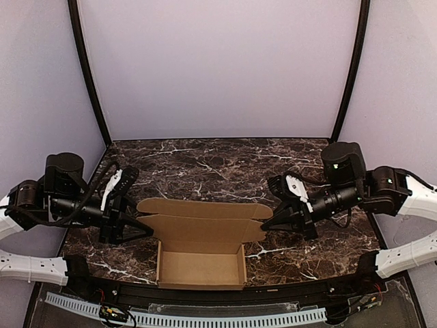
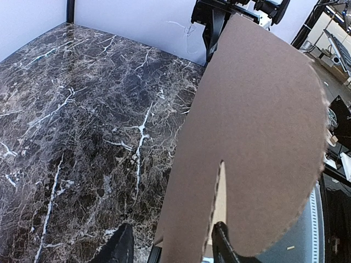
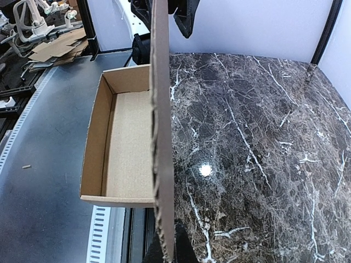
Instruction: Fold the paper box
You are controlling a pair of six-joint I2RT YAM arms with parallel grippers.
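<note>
One paper box (image 1: 201,263), two robot arms (image 1: 75,207), one dark marble table (image 1: 205,160), two black corner posts (image 1: 89,75)

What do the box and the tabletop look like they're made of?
The paper box: likely thin corrugated cardboard, matte tan, unprinted; its wavy cut edge shows in the right wrist view. The tabletop: dark marble look, white veins, glossy with a light glint; real stone or laminate, can't tell.

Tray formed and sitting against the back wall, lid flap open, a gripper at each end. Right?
No: the top view shows the paper box with its tray at the near edge of the table, not the back wall. Lid flap open, left gripper and right gripper at its ends.
</note>
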